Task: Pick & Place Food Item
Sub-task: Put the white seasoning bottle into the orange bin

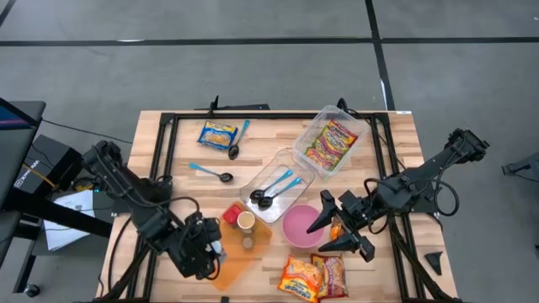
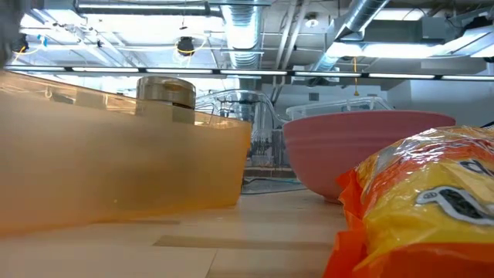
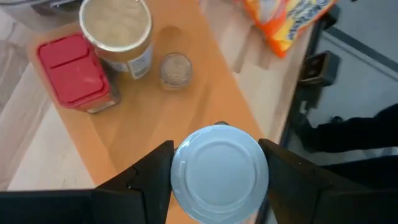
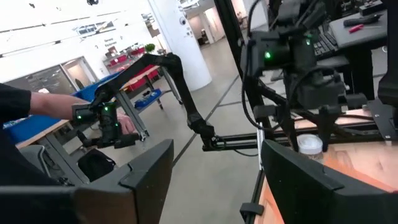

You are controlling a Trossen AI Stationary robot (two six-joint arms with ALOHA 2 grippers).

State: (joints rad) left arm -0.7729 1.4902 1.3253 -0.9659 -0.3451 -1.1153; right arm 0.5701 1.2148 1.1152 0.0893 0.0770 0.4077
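Note:
A round can with a plain silver lid sits between the fingers of my left gripper, which is shut on it over the near end of the orange tray. In the high view that gripper is at the table's near left. On the tray stand a red box, a beige-topped tub and a small jar. My right gripper hangs open by the pink bowl, with nothing between its fingers. My left gripper pinches the can between its two fingers, one on each opposite side of the round wall just under the lid. The fingers slant down from above. The can is held upright, lid up, over the orange tray; its bottom is clear of the tray.
An orange and a dark red noodle packet lie near the front edge, right of the tray. Farther back are a clear tray with spoons, a clear tub holding a packet, another packet and loose spoons.

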